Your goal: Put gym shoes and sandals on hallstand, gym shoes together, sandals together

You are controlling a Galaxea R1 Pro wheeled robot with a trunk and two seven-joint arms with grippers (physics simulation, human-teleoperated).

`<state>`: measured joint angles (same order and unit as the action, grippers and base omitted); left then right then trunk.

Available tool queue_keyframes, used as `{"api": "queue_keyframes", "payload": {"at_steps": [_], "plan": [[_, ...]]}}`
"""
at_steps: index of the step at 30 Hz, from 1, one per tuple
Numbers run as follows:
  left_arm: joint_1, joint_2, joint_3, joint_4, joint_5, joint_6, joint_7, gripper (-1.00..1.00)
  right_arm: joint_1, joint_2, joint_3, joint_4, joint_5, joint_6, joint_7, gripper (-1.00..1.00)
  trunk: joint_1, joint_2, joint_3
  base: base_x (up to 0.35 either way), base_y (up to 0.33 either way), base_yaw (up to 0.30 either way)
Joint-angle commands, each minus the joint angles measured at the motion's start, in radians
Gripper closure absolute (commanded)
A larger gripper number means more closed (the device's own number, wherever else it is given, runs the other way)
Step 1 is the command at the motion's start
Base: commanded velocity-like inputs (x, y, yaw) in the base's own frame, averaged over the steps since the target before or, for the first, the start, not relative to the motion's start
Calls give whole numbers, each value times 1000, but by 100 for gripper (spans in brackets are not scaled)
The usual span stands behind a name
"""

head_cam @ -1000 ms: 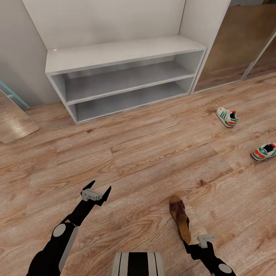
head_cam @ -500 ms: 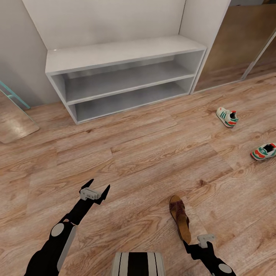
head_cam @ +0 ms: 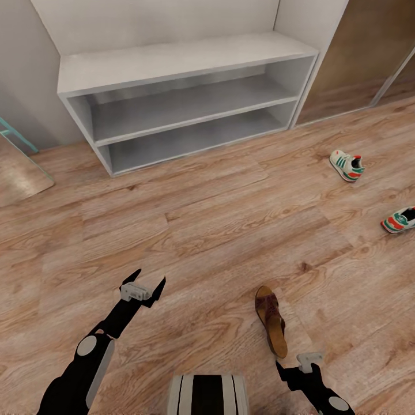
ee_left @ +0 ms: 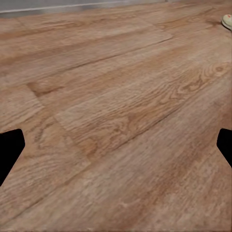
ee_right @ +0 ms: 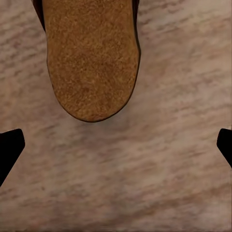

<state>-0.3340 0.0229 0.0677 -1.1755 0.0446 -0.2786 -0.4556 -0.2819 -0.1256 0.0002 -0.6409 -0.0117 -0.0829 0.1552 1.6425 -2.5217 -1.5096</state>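
The light grey hallstand [head_cam: 173, 63] stands against the far wall, its bench top and both shelf slots bare. One gym shoe [head_cam: 346, 165] lies on the corridor floor [head_cam: 219, 230] at the right, and the other [head_cam: 399, 220] sits at the right edge. A shoe's pale toe [ee_left: 227, 20] peeks into the left wrist view. One brown sandal [head_cam: 271, 320] lies near me, its heel [ee_right: 89, 58] just ahead of my open right gripper [head_cam: 297, 369] [ee_right: 116, 150]. The second sandal is out of view. My left gripper [head_cam: 150, 278] [ee_left: 116, 150] hangs open over bare planks.
A tall white panel [head_cam: 294, 23] rises at the hallstand's right end, with a mirrored sliding door [head_cam: 363, 57] beyond it. A teal-framed mirror [head_cam: 17, 167] leans at the left wall. My own base [head_cam: 207, 395] shows at the bottom.
The whole picture has shifted, so the camera has moved: the hallstand looks slightly larger and higher. My left arm shifted a little a second ago. The shoes and sandal lie as before.
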Motion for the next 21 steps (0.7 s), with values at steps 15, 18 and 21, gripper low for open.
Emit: {"api": "queue_keyframes", "payload": {"at_steps": [15,18,21], "plan": [[0,1,3,1,6,-1,-7,-100,0,-1,-1,-1,-2,-4,3,-100,3,-2,-51,0,0,0],[0,1,3,1,5,-1,-8,-100,0,0,-1,-1,-2,-4,2,-100,3,-2,-53,0,0,0],[0,1,3,1,5,-1,-7,-100,0,0,-1,-2,-2,-4,2,-100,3,-2,-54,0,0,0]]}}
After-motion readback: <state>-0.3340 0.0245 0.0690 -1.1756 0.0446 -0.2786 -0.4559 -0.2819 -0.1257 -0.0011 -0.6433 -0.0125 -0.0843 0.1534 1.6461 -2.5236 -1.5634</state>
